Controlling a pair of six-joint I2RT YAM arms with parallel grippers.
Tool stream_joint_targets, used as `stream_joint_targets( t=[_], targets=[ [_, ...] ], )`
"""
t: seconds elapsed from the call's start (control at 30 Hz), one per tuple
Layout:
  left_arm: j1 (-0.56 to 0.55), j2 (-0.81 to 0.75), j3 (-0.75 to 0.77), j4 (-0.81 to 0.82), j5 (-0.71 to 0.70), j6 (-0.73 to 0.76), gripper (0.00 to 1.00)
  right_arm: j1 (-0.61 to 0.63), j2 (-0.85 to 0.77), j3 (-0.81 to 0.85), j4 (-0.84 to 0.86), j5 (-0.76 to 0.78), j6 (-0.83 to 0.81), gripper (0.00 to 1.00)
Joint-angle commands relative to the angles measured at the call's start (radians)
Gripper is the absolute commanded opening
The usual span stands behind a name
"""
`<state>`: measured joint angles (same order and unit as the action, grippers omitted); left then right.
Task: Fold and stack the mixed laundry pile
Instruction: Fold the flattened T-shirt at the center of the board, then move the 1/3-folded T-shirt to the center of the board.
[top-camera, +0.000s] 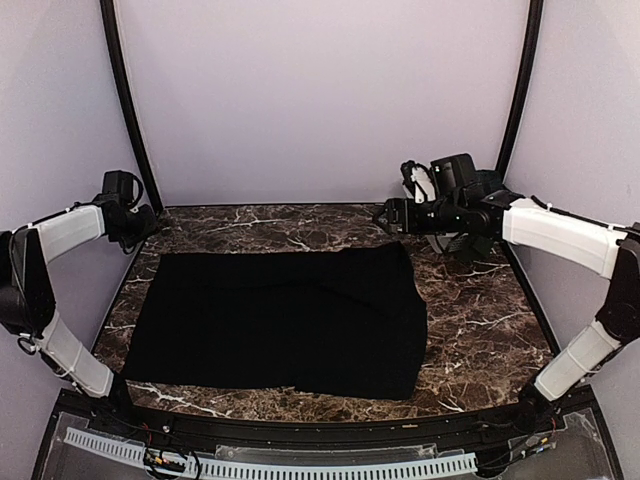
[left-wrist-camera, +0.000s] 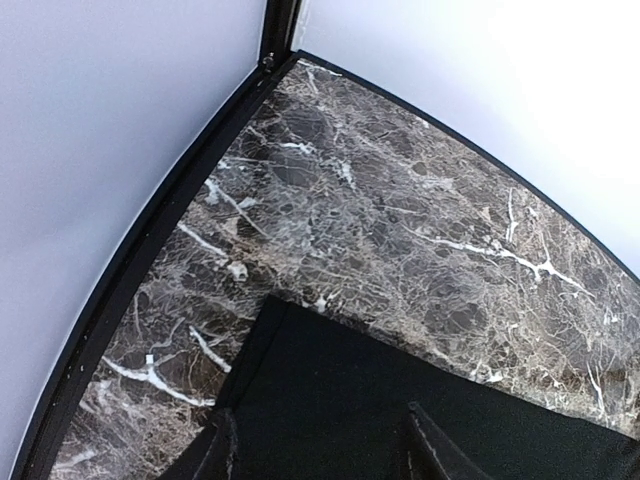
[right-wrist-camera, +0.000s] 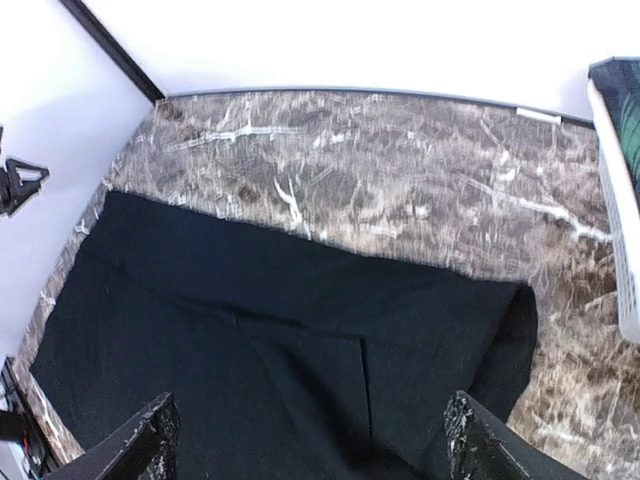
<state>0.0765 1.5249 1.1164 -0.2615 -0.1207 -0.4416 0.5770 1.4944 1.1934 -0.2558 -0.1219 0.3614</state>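
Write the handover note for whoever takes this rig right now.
Left gripper: open, empty, over the black cloth's far left corner.
Right gripper: open, empty, above its far right corner.
Black cloth: spread flat on the table.
Green checked garment: in the white basket, seen only in part.
Done: cloth laid out; nothing stacked.
Left: fold the cloth, then fold and stack the rest.

In the left wrist view, the black cloth (left-wrist-camera: 400, 400) was cut off by the lower edge, and only the finger ends of the left gripper (left-wrist-camera: 320, 440) were seen. In the right wrist view, the white basket (right-wrist-camera: 618, 230) and the green-and-navy fabric (right-wrist-camera: 622, 95) at its rim were cropped by the right edge, so that garment could not be identified. In the top view, the jaws of the right gripper (top-camera: 390, 215) were small and dark but could be made out.
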Motion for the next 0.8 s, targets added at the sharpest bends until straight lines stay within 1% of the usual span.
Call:
stream_joint_targets(
  t=[0.0, 0.1, 0.17, 0.2, 0.3, 0.33, 0.43, 0.53, 0.63, 0.77],
  targets=[
    [-0.02, 0.037, 0.037, -0.024, 0.042, 0.033, 0.53, -0.006, 0.032, 0.069, -0.023, -0.062, -0.074, 0.89],
    [-0.039, 0.039, 0.038, -0.002, 0.081, 0.055, 0.54, -0.025, 0.028, 0.047, -0.003, -0.082, -0.071, 0.9],
    [-0.063, 0.038, 0.027, 0.033, 0.099, 0.073, 0.56, -0.055, 0.068, 0.063, 0.001, -0.11, -0.082, 0.87],
    [-0.093, 0.045, 0.025, 0.043, 0.111, 0.077, 0.58, -0.065, 0.105, 0.084, 0.0, -0.113, -0.092, 0.86],
    [-0.123, 0.094, 0.052, 0.055, 0.17, 0.09, 0.59, -0.087, 0.269, 0.212, -0.054, -0.103, -0.137, 0.78],
    [-0.133, 0.126, 0.06, 0.049, 0.172, 0.092, 0.59, -0.092, 0.315, 0.252, -0.065, -0.095, -0.148, 0.74],
    [-0.14, 0.186, 0.089, 0.049, 0.184, 0.095, 0.59, -0.113, 0.417, 0.349, -0.102, -0.059, -0.15, 0.69],
    [-0.141, 0.231, 0.105, 0.053, 0.173, 0.096, 0.6, -0.149, 0.456, 0.37, -0.095, -0.047, -0.112, 0.65],
    [-0.141, 0.261, 0.133, 0.056, 0.152, 0.095, 0.63, -0.169, 0.483, 0.381, -0.092, -0.001, -0.09, 0.63],
    [-0.139, 0.302, 0.189, 0.025, 0.132, 0.098, 0.65, -0.176, 0.543, 0.438, -0.145, 0.057, -0.095, 0.61]
  ],
)
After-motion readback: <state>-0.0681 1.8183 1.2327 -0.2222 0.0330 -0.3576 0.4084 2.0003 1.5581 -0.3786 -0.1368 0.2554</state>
